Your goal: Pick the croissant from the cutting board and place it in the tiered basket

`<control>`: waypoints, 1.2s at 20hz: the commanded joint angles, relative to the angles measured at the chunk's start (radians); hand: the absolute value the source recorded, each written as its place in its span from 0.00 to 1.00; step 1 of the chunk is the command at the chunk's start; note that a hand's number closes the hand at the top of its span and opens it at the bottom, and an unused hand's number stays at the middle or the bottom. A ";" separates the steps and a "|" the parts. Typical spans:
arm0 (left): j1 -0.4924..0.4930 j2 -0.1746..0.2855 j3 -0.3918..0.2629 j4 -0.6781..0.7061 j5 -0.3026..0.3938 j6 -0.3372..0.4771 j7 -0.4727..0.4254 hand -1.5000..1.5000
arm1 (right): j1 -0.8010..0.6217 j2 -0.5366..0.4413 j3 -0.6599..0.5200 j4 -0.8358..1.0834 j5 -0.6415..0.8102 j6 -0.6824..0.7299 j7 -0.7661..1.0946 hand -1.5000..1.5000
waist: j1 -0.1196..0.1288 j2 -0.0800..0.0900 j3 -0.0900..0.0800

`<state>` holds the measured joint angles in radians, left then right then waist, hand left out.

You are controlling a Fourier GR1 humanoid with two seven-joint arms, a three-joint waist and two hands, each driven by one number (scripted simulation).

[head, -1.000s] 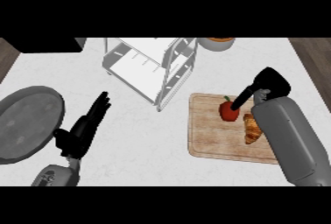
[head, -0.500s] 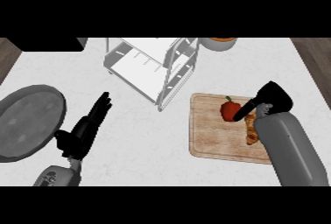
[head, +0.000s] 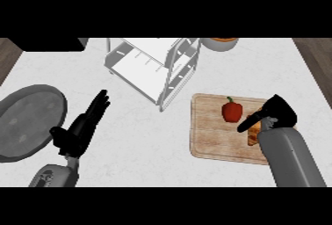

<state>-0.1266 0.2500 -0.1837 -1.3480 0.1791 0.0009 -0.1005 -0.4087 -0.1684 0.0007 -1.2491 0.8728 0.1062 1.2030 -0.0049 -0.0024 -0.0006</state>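
— What do you have, from the left?

— A grey plate at the left edge of the table; just beside it my left hand, resting, its fingers straight and together, holding nothing; then the tiered basket, white wire, toward the far edge and apart from the cutting board; on the board a red pepper, and right of it the croissant, a little right of the board's middle, half hidden under my right hand.

— How will the croissant handle?

— Light, I judge, and soft and flaky; squeeze it and it will crush or shed; I would take it across its thick middle, thumb on one side and fingers on the other, not by a thin tip.

— And the right fingers?

— Apart; the thumb stands wide of the rest, above the croissant, and nothing is clasped yet; whether anything touches the pastry I cannot tell; the pepper sits near the thumb, so closing must not catch it.
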 commanded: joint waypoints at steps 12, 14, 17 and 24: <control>0.027 -0.029 0.022 -0.006 -0.032 -0.035 -0.018 0.50 | -0.001 0.084 -0.080 0.096 0.136 -0.181 -0.058 1.00 | 0.015 0.004 0.001; 0.005 -0.077 -0.004 -0.033 -0.085 0.022 0.013 0.50 | 0.012 0.067 -0.088 0.156 0.143 -0.196 -0.131 1.00 | 0.012 0.003 0.001; 0.077 -0.027 0.036 -0.091 -0.057 -0.043 0.031 0.50 | -0.005 0.041 -0.105 0.114 0.138 -0.139 -0.124 1.00 | 0.011 0.002 0.001; 0.051 -0.079 0.023 -0.057 -0.110 -0.018 0.011 0.50 | 0.149 0.137 0.067 -0.086 0.237 -0.104 -0.140 1.00 | 0.002 -0.002 0.000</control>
<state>-0.1081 0.1851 -0.1395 -1.3490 0.0969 -0.0398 -0.1108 -0.3584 -0.0778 -0.0302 -1.2326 1.0609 -0.0062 1.0422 -0.0009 -0.0021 -0.0015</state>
